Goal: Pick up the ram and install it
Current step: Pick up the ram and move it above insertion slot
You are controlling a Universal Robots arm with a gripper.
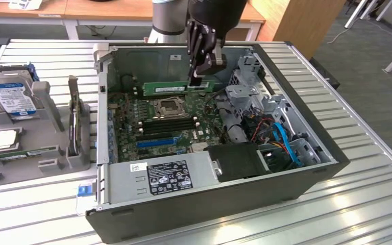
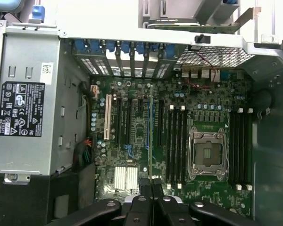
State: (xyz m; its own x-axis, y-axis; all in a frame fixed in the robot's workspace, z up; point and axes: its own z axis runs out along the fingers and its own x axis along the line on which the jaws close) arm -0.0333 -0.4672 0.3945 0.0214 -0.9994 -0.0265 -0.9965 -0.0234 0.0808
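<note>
Gripper (image 2: pixel 152 187) clamped on the ram (image 1: pixel 163 88), a long, narrow green stick held level at twelve o'clock of the processor socket (image 1: pixel 166 107) in the exterior view; its chips indistinct, gripped end hidden.

Table (image 1: pixel 373 204): under everything.
Case (image 1: pixel 305 178): on the table, open side up.
Motherboard (image 1: pixel 131 109): on the case floor.
Power supply (image 1: pixel 162 176): in the case, in front of the motherboard in the exterior view.
Ram (image 1: pixel 165 88): between the gripper's (image 1: pixel 197 81) fingers, above the motherboard.
Fixture (image 1: pixel 46 166): on the table, at the exterior view's left of the case.
Hard drive (image 1: pixel 8 94): upright in the fixture.
Processor chip (image 1: pixel 4 139): on the fixture, in front of the hard drive.
</note>
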